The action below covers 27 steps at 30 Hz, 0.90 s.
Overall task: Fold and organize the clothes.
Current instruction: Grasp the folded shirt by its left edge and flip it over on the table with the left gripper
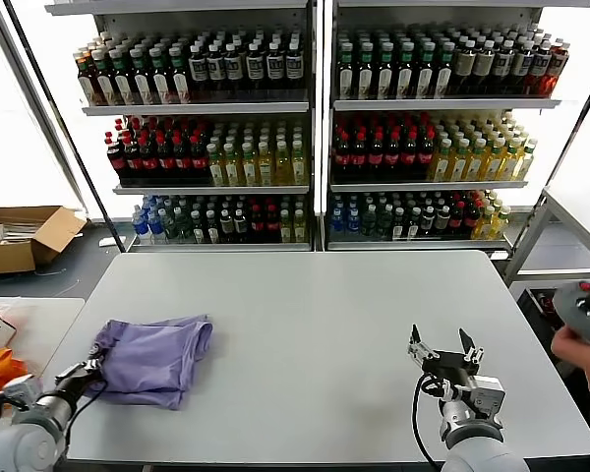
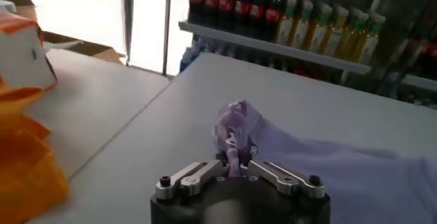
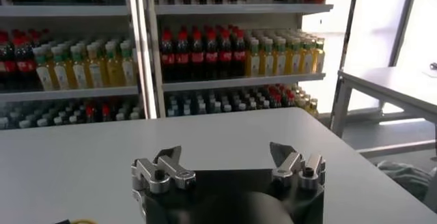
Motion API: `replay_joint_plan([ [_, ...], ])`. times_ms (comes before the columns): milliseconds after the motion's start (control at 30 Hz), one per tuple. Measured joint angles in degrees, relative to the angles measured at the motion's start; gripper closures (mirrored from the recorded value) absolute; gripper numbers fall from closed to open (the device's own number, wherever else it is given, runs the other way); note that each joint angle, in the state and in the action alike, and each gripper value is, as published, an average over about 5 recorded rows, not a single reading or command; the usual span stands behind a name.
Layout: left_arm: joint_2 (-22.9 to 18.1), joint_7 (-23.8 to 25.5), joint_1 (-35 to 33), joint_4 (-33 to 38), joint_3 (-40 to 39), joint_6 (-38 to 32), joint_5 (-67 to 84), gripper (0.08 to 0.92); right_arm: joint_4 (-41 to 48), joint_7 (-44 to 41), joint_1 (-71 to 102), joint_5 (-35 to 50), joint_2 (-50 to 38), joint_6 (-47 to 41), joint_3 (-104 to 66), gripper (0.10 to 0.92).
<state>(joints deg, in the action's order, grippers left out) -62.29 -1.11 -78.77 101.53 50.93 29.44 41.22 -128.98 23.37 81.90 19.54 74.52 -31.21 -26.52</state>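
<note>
Two tall shelves [image 1: 315, 128] of bottled drinks fill the far side. In front of them stands a wide grey table [image 1: 315, 334], and a second, lower table [image 1: 29, 324] sits to its left. A cardboard box [image 1: 25, 236] lies on the floor at the far left. Bright orange fabric [image 1: 0, 369] shows at the left edge, beside the low table.

The T-shirt [image 1: 152, 359], lavender and folded into a rough rectangle, lies on the main table near its left, near corner. The left gripper [image 1: 84, 372] is at the shirt's left edge, its fingers closed on a pinched-up fold of the cloth; the wrist view shows the fabric puckered between them. The right gripper [image 1: 444, 346] hovers over the table's near right part, jaws spread wide and holding nothing. At the right edge, what looks like a hand holds a grey controller [image 1: 582, 310].
</note>
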Motion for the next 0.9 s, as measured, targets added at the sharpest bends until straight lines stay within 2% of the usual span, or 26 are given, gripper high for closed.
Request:
replay_joint_plan([
  [300,7.4,-0.2,0.1,0.2,8.9,-0.3,-0.6,0.881,0.5,0.2,-0.2,0.0,0.3,0.0,0.7,0.203],
  [467,9.0,0.3,-1.4,3.4,10.1,-1.0,-2.3,0.881,0.3,0.3,0.3,-0.2,0.5,0.0,0.6,0.203],
  [633,7.3,0.3,-3.1,8.7,6.4,-1.3,-5.1,0.881,-0.1,0.3,1.2,-0.3,0.6,0.3,-0.2,0.203],
  [900,1.5,-1.8,-3.0,19.0,-6.2,-0.1,-7.7,0.881,-0.4,0.0,3.7,-1.1,1.2,0.9,-1.9,0.203],
])
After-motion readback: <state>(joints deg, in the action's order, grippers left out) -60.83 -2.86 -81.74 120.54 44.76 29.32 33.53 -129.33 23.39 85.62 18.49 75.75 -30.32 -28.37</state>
